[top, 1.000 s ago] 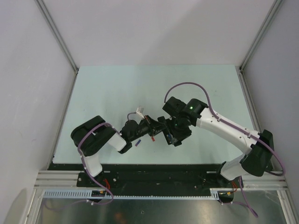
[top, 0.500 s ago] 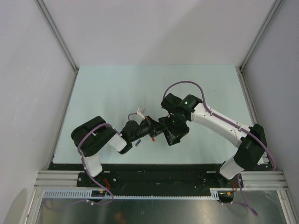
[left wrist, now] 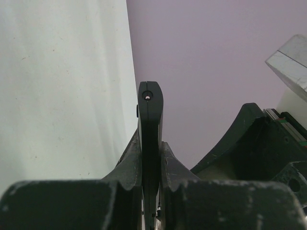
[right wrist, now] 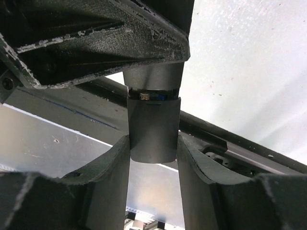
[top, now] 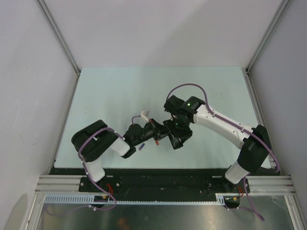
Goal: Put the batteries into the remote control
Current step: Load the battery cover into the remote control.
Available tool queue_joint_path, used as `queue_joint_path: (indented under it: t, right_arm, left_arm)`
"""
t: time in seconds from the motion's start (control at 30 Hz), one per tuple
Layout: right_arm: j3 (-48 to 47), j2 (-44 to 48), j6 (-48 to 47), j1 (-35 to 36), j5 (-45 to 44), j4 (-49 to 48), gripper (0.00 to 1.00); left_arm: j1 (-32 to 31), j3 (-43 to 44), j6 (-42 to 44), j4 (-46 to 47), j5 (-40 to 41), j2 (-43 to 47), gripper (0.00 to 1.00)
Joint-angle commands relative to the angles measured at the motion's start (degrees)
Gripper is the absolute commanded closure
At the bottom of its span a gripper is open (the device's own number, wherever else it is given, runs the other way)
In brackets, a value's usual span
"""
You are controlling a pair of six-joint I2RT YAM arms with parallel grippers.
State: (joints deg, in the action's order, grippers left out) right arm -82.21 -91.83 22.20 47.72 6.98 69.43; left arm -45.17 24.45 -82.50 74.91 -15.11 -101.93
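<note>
The remote control is held over the near middle of the pale green table. It shows edge-on as slim, smooth matte black with a rounded tip and a tiny pinhole. The left gripper pinches its flat faces, and the right gripper clasps its curved end across the width. A narrow seam there shows something white and blue, too small to identify. From above, the black fingers hide the remote.

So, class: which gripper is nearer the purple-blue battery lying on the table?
Left. The left gripper sits just up and right of the purple-blue battery in the top view. The right gripper is farther right, beyond the remote control both hold.
</note>
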Motion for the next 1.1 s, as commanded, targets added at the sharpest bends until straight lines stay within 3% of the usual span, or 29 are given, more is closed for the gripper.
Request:
queue_joint_path:
  t: [0.0, 1.07]
  right_arm:
    - [-2.34, -0.54, -0.49, -0.35, 0.93, -0.17, 1.00]
    - [-2.86, -1.33, -0.14, -0.53, 1.02, 0.71, 1.00]
  left_arm:
    - [-0.54, 0.52, -0.21, 21.41, 1.14, 2.70, 1.00]
    - [-1.15, 0.78, -0.12, 21.41, 1.58, 3.67, 1.00]
